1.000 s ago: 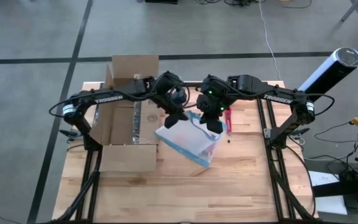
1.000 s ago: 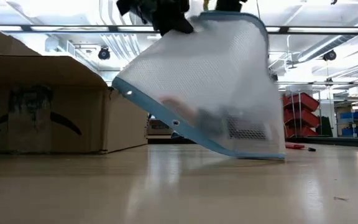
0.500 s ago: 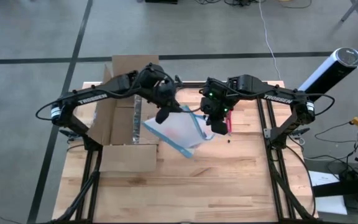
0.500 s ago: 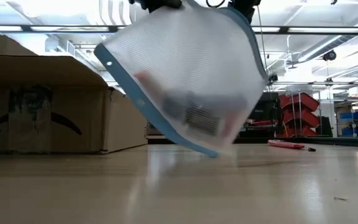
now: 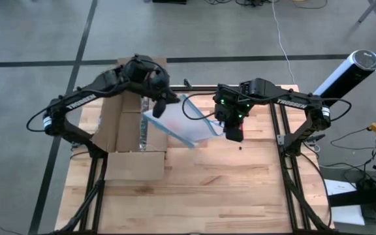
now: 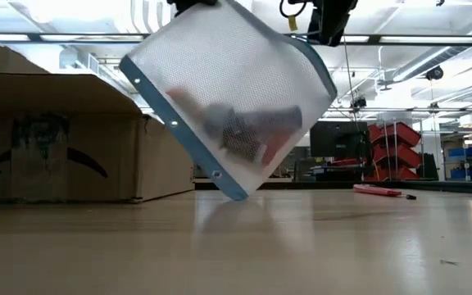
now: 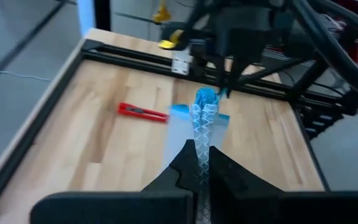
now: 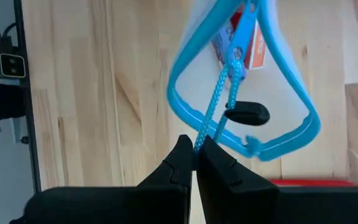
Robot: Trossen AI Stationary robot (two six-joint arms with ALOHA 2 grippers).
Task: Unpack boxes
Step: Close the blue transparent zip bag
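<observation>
The brown cardboard box (image 5: 128,124) stands open at the table's left, also in the low view (image 6: 56,139). Beside it a clear mesh pouch with a blue edge (image 5: 183,123) hangs tilted between both grippers (image 6: 228,106), its lowest corner (image 6: 236,195) close to the table top. Small items show through its wall. My left gripper (image 5: 156,108) is shut on the pouch's box-side end. My right gripper (image 5: 233,132) is shut on the pouch's blue cord, at its open mouth (image 8: 247,93). My left gripper pinches the pouch's mesh edge (image 7: 202,148) between its two fingers, with the pouch seen edge-on running away from them. That end is raised well above the table. My right gripper pinches the doubled blue cord (image 8: 205,134) between its fingertips, below a black cord stop (image 8: 246,114). The cord runs straight up to the pouch's blue-edged mouth.
A small red tool (image 7: 142,112) lies on the wood near the right gripper, also in the low view (image 6: 381,191). The box's flaps spread toward the table's left and near side (image 5: 134,163). Bare wood lies along the near edge (image 5: 227,196).
My left gripper has gone up and toward the table's far left, toward the box, carrying its end of the pouch. The pouch, which rested on its lower edge, has swung up and leftward and now tilts on one low corner. My right gripper has stayed nearly in place.
</observation>
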